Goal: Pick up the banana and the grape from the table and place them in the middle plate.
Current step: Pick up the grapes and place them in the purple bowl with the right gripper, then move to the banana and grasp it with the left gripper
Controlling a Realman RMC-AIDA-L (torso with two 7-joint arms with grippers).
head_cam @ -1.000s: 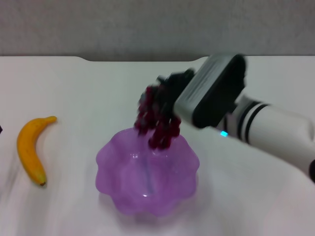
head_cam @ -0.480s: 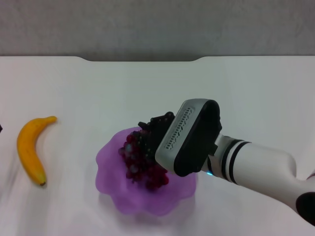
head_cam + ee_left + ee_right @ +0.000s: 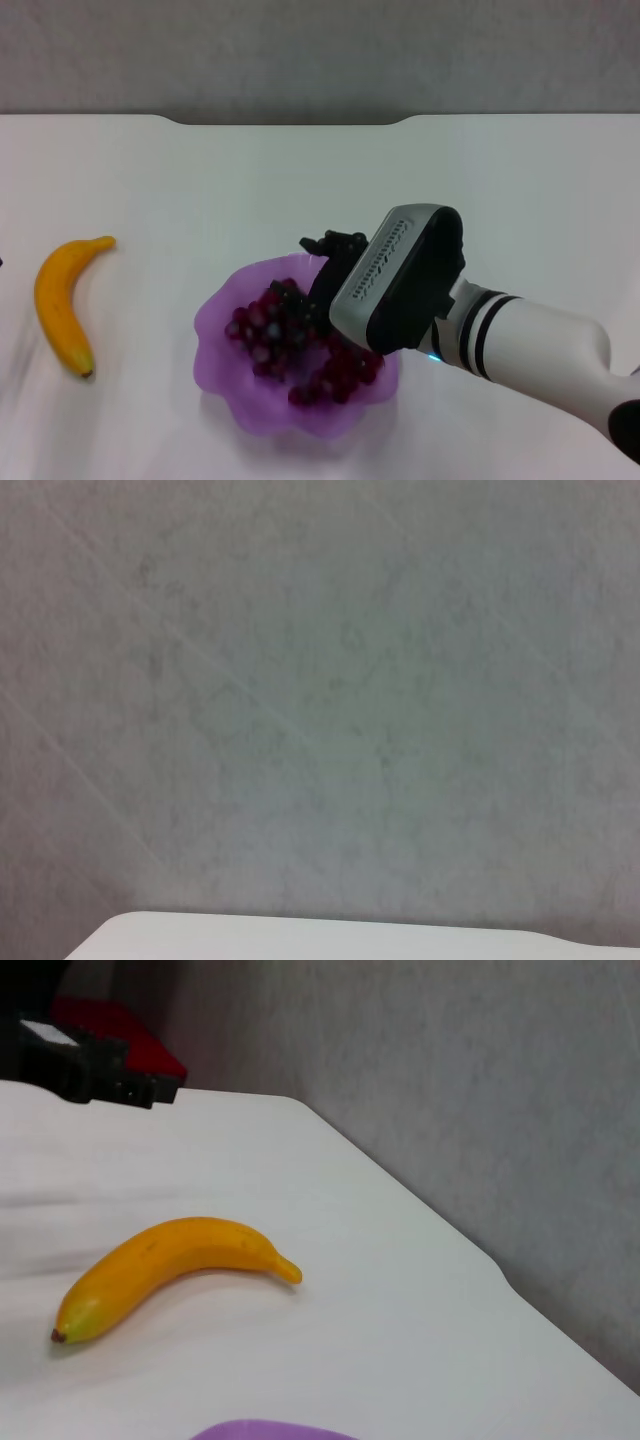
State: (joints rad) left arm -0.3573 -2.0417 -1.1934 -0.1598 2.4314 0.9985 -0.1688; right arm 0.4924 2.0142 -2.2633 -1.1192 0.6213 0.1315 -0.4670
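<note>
While the right pincer [image 3: 322, 262] hovers at the grapes [image 3: 290, 340] in the purple plate [image 3: 215, 320] (its grip hidden, I cannot tell), lifting could drag them out. Banana [image 3: 60, 305] waits on the surface [image 3: 500, 180].

The grape [image 3: 300, 345] no longer hangs in the air above the far rim of the middle plate [image 3: 222, 312]; it now lies spread out inside the plate, resting on its floor. The right tool [image 3: 322, 262] has come down from well above the plate's far side and now sits lower, but still high, over the plate's right half, just beside the bunch.
</note>
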